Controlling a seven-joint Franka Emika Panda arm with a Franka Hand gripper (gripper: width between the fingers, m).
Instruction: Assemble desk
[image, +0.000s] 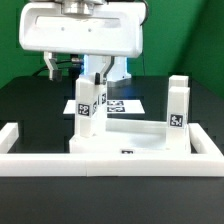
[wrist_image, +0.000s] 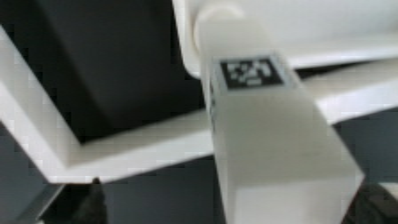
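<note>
The desk top (image: 125, 143) lies rim up against the front border bar. A leg (image: 85, 110) stands upright in its corner on the exterior view's left, with a second leg (image: 101, 93) just behind it, and two more legs stand on the exterior view's right, one just behind the other. My gripper (image: 97, 70) hangs straight above the two left legs. In the wrist view a tagged leg (wrist_image: 258, 110) runs between the dark fingers (wrist_image: 71, 205) of my gripper (wrist_image: 222, 208). The jaws are open, with a clear gap on one side of the leg. The desk top's rim (wrist_image: 71, 130) shows below.
White border bars (image: 110, 167) frame the work area at the front and both sides. The marker board (image: 125, 104) lies on the black table behind the desk top. The robot's white wrist body (image: 80, 30) fills the top of the exterior view.
</note>
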